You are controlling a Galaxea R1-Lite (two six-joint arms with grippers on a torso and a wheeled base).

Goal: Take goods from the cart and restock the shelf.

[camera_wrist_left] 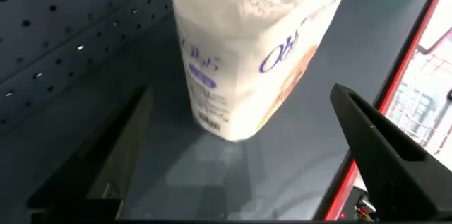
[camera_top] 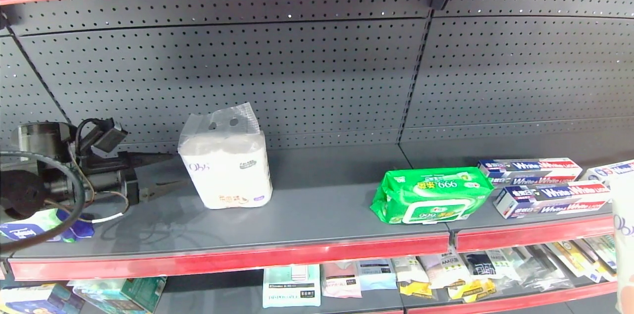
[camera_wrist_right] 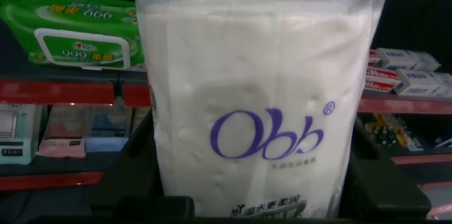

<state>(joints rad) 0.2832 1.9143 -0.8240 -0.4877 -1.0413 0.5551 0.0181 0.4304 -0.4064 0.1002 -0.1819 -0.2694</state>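
Currently the left gripper [camera_top: 159, 174] is wide open over the shelf [camera_top: 317, 225], just beside the toilet paper pack [camera_top: 225, 165] at its 9 o'clock and not touching it. Left wrist view confirms this: both fingers [camera_wrist_left: 381, 153] are spread well apart, with the pack upright on the shelf ahead of them. It also adds a bit of wire cart [camera_wrist_left: 424, 90] past the red shelf edge. Right gripper [camera_wrist_right: 254, 206] is clamped on a second pack [camera_wrist_right: 254, 111], which is upright with dark fingertips [camera_wrist_right: 131, 160] against both sides. Right wrist view gives that grip; head view catches a strip of the second pack at its 4 o'clock edge. Green wipes [camera_top: 431, 195] lie flat at 3 o'clock of the toilet paper pack, well apart. Toothpaste boxes [camera_top: 540, 185] sit just beside the wipes at 3 o'clock. Assorted packets [camera_top: 446, 274] lie on the lower shelf at 6 o'clock.
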